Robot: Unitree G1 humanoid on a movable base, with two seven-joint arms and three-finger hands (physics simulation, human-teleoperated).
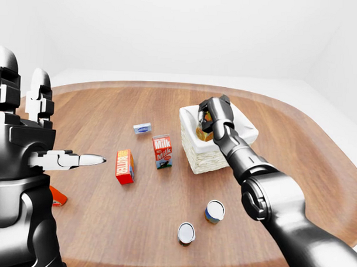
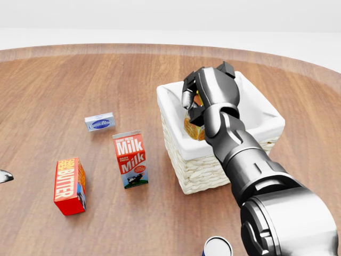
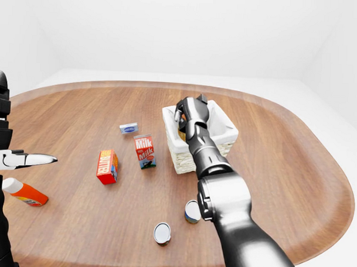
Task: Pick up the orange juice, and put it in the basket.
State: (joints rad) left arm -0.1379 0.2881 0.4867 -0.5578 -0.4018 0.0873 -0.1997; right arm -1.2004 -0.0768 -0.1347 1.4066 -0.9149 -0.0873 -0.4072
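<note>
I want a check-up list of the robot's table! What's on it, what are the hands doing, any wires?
Surface: round wooden table.
Job's things: juice held over the basket's white lining, not yet let go.
Clutter: milk, butter, small blue box, two cans, orange bottle.
Hands: right hand shut on juice; left hand raised, open, empty.
Cables: nothing seen.
Surroundings: plain white walls and floor.
</note>
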